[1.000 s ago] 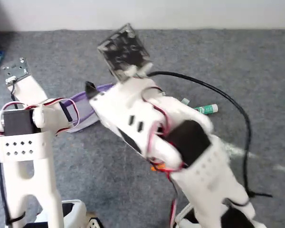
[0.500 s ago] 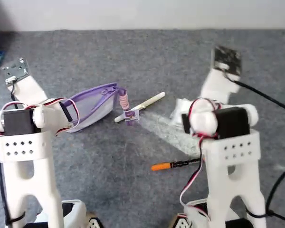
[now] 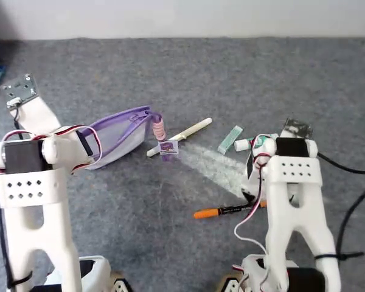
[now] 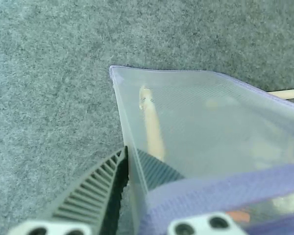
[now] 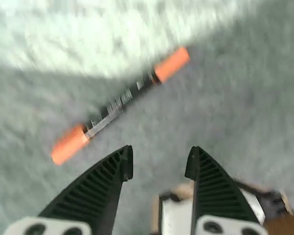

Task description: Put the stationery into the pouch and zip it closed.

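Left hand (image 4: 130, 156) pinches the pouch (image 4: 201, 132) at its edge; we note one pale pen (image 4: 152, 122) inside. Right hand (image 5: 160, 152) points down, part open, above the orange marker (image 5: 120, 105) on the grey surface (image 3: 170, 73), 4 o'clock from the pouch.

Pen (image 3: 184, 134) just right of pouch (image 3: 117, 139)
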